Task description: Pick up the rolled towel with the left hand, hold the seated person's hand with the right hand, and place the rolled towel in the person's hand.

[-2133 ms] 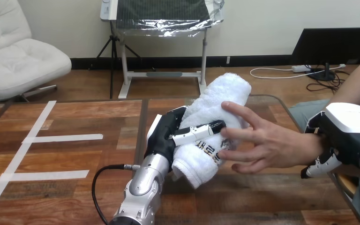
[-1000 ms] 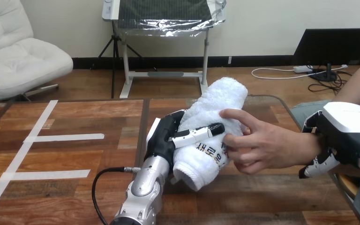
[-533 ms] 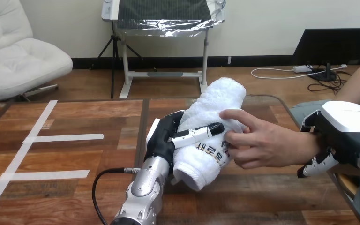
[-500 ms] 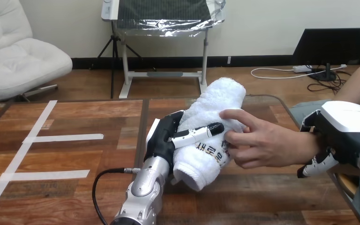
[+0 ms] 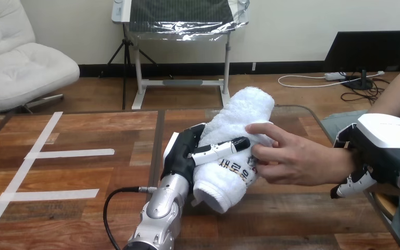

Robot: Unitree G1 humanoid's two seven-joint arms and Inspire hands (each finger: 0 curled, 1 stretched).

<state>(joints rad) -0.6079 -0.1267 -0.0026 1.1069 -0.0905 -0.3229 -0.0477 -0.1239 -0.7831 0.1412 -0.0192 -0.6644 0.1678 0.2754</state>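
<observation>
White towel (image 5: 244,112) mid-frame, left hand (image 5: 183,152) curled round it | person's hand (image 5: 291,159) on its right | right hand (image 5: 385,140) clasping wrist (image 5: 340,162)

Bright, even light falls on the table (image 5: 83,136), with a soft shadow beneath the rolled towel (image 5: 239,117).

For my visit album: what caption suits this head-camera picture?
Robot's left hand grips a rolled towel while the person's hand lies on it and the right hand clasps the person's wrist.
</observation>
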